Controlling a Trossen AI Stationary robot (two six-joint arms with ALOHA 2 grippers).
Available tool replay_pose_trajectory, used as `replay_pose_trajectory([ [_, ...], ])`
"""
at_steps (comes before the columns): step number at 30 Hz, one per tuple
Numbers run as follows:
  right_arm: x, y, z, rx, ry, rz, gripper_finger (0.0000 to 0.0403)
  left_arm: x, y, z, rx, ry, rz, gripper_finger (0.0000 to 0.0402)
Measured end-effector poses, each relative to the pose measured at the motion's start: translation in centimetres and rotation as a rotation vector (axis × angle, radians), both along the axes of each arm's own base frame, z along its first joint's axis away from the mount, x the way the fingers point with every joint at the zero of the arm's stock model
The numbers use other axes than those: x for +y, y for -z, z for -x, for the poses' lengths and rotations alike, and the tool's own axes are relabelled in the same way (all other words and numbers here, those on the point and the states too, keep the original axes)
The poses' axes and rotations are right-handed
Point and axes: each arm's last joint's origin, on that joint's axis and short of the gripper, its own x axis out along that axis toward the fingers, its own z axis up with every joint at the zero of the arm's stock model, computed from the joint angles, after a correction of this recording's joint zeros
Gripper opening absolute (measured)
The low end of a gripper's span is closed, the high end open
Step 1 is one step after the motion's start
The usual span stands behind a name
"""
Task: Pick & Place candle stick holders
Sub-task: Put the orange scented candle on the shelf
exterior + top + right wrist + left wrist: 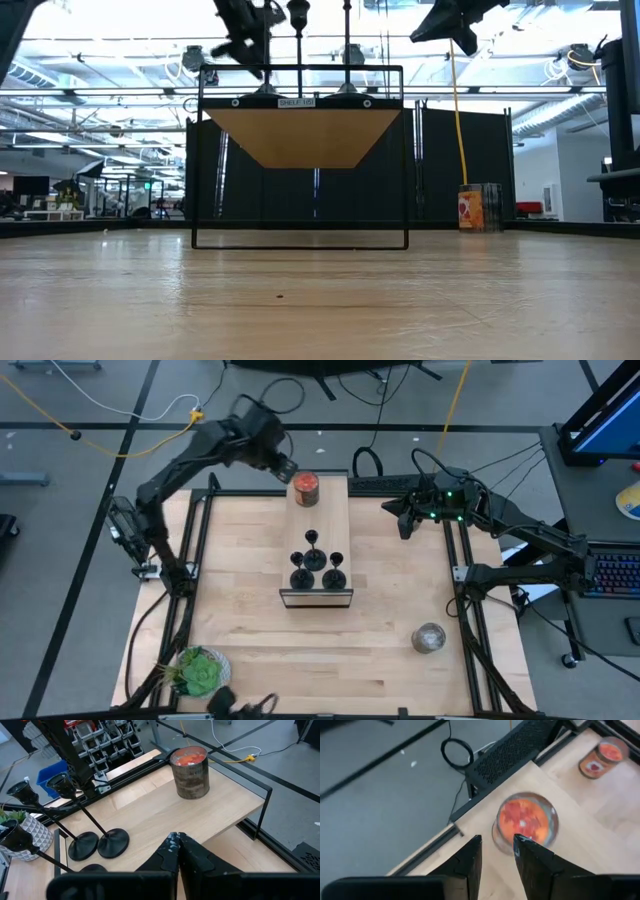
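Three black candle stick holders (312,545) (298,575) (335,572) stand upright on their round bases on the raised wooden shelf (325,510). They also show in the right wrist view (61,786). A glass jar with red-orange contents (306,486) stands at the shelf's far end. My left gripper (497,851) is open and empty, above the shelf's far left corner, just short of that jar (526,820). My right gripper (176,846) is shut and empty, hovering right of the shelf (405,520).
A clear greyish jar (429,637) stands on the table at the near right. A potted plant (200,672) stands at the near left. A second orange jar (600,760) stands on the table right of the shelf. The shelf's black frame (300,150) stands mid-table.
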Motion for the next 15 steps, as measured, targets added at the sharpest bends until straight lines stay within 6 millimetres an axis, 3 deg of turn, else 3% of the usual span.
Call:
replay_pose_trajectory([
  [4,0.0,0.0,0.0,0.001,0.001,0.000,0.0000,-1.8,-1.9,2.4,0.030,0.067,-0.048,0.0120],
  [8,0.0,0.1,0.0,0.006,0.001,-0.002,0.0000,-3.2,-2.7,4.2,0.051,0.111,-0.058,0.0120],
  [15,0.0,0.2,0.1,0.020,0.002,-0.008,0.0000,-5.3,-0.6,6.3,0.041,0.115,-0.023,0.0120],
])
